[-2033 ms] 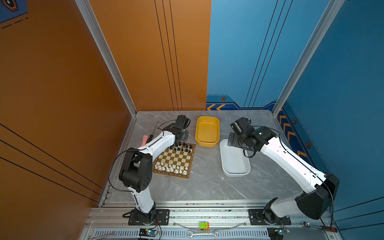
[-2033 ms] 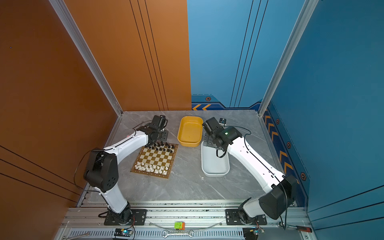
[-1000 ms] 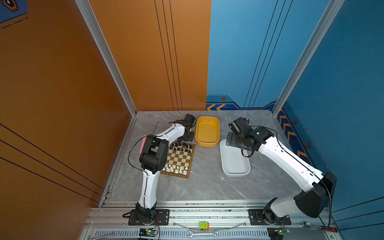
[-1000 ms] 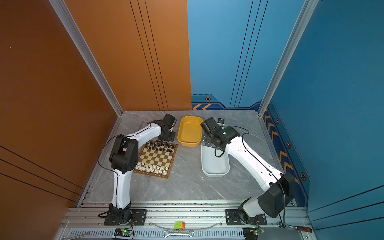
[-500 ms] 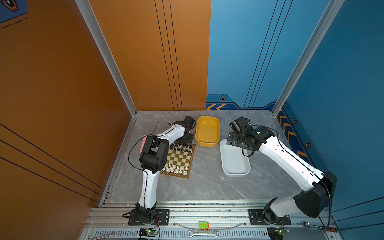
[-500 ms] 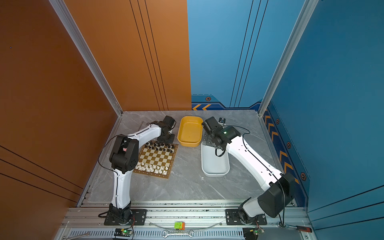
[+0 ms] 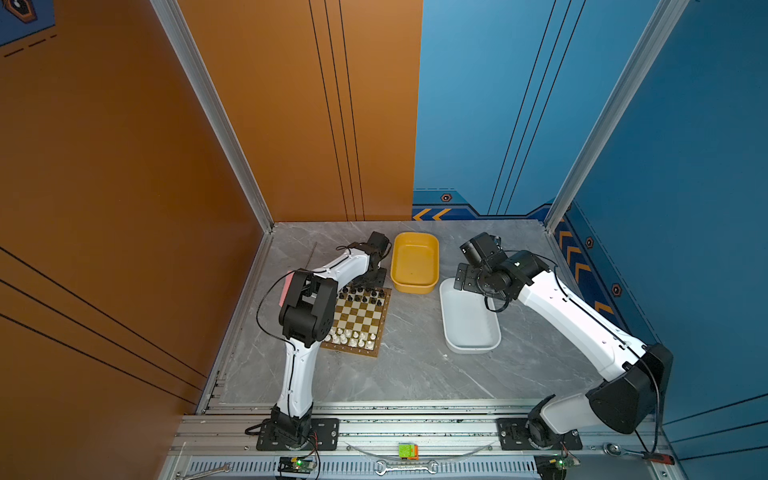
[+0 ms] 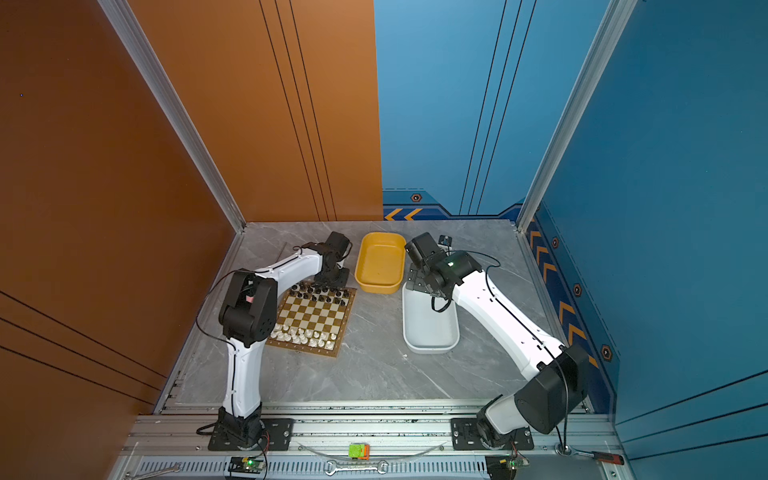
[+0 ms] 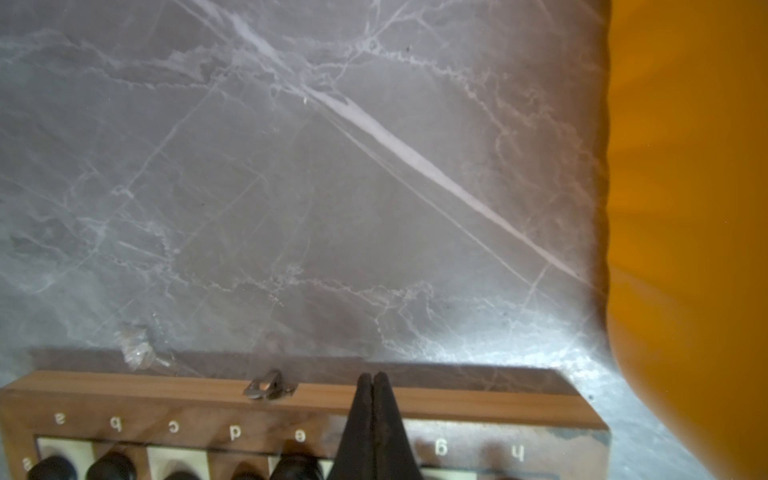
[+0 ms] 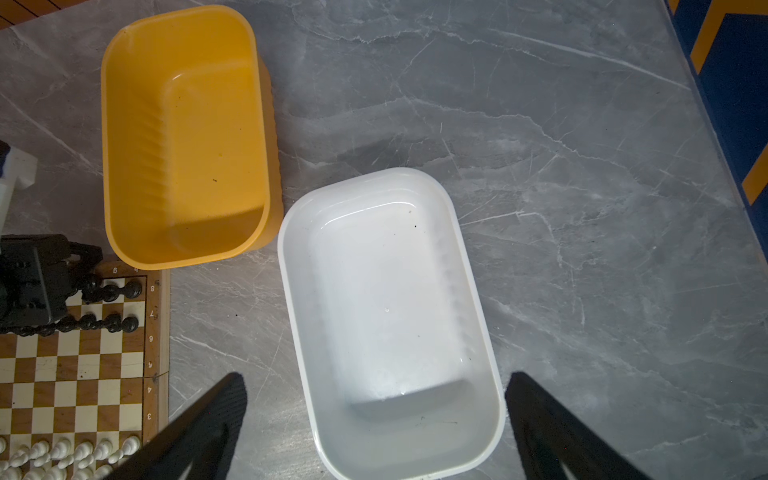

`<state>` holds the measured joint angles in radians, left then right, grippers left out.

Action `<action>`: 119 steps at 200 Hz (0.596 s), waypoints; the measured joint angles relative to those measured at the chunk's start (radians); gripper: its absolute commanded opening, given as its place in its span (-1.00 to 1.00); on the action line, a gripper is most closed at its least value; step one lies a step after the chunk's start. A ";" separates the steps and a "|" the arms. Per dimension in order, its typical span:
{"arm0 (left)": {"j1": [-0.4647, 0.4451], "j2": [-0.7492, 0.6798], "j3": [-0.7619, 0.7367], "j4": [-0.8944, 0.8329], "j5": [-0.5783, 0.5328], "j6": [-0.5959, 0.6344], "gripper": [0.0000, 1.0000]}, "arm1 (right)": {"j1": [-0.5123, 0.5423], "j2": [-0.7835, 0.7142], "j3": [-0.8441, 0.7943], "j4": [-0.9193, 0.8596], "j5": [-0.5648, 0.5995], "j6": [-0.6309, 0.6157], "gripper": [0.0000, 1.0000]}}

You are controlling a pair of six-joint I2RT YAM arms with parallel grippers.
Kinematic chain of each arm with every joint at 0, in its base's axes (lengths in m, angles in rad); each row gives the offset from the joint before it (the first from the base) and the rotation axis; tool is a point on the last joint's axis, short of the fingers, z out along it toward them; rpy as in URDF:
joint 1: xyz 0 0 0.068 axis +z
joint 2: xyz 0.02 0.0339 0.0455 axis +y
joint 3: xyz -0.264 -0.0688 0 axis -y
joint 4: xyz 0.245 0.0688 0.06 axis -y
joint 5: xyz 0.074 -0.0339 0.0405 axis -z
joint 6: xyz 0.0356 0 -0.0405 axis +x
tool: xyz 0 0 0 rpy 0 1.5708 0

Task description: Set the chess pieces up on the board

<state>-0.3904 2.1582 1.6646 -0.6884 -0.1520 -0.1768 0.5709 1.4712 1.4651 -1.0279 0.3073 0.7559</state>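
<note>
A grey marbled surface (image 7: 415, 374) carries everything. In both top views the two white-and-black arms reach in from the front rail: the left arm (image 7: 299, 361) bends over the left side of the board, and the right arm (image 7: 582, 320) stretches in diagonally from the right.

The white tub (image 7: 471, 328) lies right of centre with its long side running away from the rail, and its inside is bare. The yellow tub (image 7: 414, 262) sits farther back and to the left, also bare inside. In the right wrist view its near corner lies just beside the white tub's far corner (image 10: 390, 316).

The board (image 7: 359, 316) lies flat on the surface left of the tubs, with its far right corner just beside the yellow tub. Its middle squares are bare.

The right gripper (image 10: 376, 378) hangs over the far end of the white tub. Its two dark fingers (image 10: 199, 432) are spread wide to either side of the tub and pinch nothing.

The left gripper (image 9: 371, 376) is over the board's far rim, between the letters e and g. Its fingertips are pressed together and nothing shows between them.

The black chess pieces (image 7: 361, 293) stand on the two far rows of the board, just below the left gripper. The cream-white chess pieces (image 7: 351, 338) stand in rows along the near edge. Whether every piece is upright is too small to tell.

A small metal clasp (image 9: 270, 386) sits on the far rim, close to the pressed fingertips.
</note>
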 measured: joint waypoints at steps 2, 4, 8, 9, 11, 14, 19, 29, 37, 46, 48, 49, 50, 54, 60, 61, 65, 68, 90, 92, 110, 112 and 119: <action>0.000 0.000 0.000 0.000 0.000 0.000 -1.00 | 0.000 0.000 0.000 0.000 0.000 0.000 0.99; 0.000 0.000 0.000 0.000 0.000 0.000 -1.00 | -0.001 0.000 0.000 0.000 0.000 0.000 1.00; 0.000 0.000 0.000 0.000 0.000 0.000 -1.00 | -0.002 0.000 0.000 0.000 0.000 0.000 0.99; 0.001 0.000 0.000 0.000 0.000 0.000 -1.00 | -0.002 0.000 0.000 0.000 -0.001 0.000 0.99; 0.000 0.000 0.001 0.000 0.000 0.000 -1.00 | -0.002 0.000 0.000 0.000 -0.001 0.000 0.99; 0.001 0.000 0.002 -0.001 0.000 0.000 -1.00 | -0.003 0.000 0.000 0.000 -0.001 0.000 1.00; 0.001 0.000 0.003 -0.002 0.000 0.000 -1.00 | -0.003 0.000 0.000 0.000 -0.003 0.000 0.99; 0.002 0.000 0.008 -0.010 0.000 0.000 -1.00 | -0.006 0.000 0.000 0.000 -0.008 0.000 0.99; 0.002 0.000 0.013 -0.018 0.000 0.000 -1.00 | -0.008 0.000 0.000 0.000 -0.012 0.000 1.00; 0.003 0.000 0.019 -0.024 0.000 0.000 -1.00 | -0.010 0.000 0.000 0.000 -0.015 0.000 0.99; 0.003 0.000 0.021 -0.026 0.000 0.000 -1.00 | -0.010 0.000 0.000 0.000 -0.015 0.000 0.99; 0.003 0.000 0.021 -0.026 0.000 0.000 -1.00 | -0.010 0.000 0.000 0.000 -0.015 0.000 0.99; 0.003 0.000 0.022 -0.027 0.001 0.000 -1.00 | -0.010 0.000 0.000 0.000 -0.015 0.000 0.99; 0.003 0.000 0.025 -0.029 0.000 0.000 -1.00 | -0.011 0.000 0.000 0.000 -0.016 0.000 0.99; 0.004 0.000 0.029 -0.032 0.000 0.000 -1.00 | -0.012 0.000 0.000 0.000 -0.016 -0.001 0.99; 0.004 0.000 0.029 -0.032 0.000 0.000 -1.00 | -0.013 0.000 0.000 0.000 -0.016 -0.001 0.99; 0.004 0.000 0.032 -0.035 0.000 0.000 -1.00 | -0.014 0.000 0.000 0.000 -0.016 -0.001 0.99; 0.004 0.000 0.034 -0.037 0.000 0.000 -1.00 | -0.014 0.000 0.000 0.000 -0.017 -0.001 0.99; 0.006 0.002 0.051 -0.049 0.003 0.000 -1.00 | -0.016 0.000 0.000 0.000 -0.018 -0.005 0.99; 0.006 0.002 0.053 -0.050 0.004 0.000 -1.00 | -0.016 0.000 0.000 0.000 -0.018 -0.005 0.99; 0.006 0.002 0.060 -0.053 0.006 0.000 -1.00 | -0.019 0.000 0.000 0.000 -0.019 -0.008 0.99; 0.006 0.002 0.060 -0.055 0.007 0.000 -1.00 | -0.020 0.000 0.000 0.000 -0.019 -0.008 0.99; 0.006 0.002 0.060 -0.058 0.008 0.000 -1.00 | -0.021 0.000 0.000 0.000 -0.019 -0.008 1.00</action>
<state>-0.3843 2.1605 1.7241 -0.7464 -0.1444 -0.1764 0.5495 1.4712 1.4651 -1.0279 0.2886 0.7479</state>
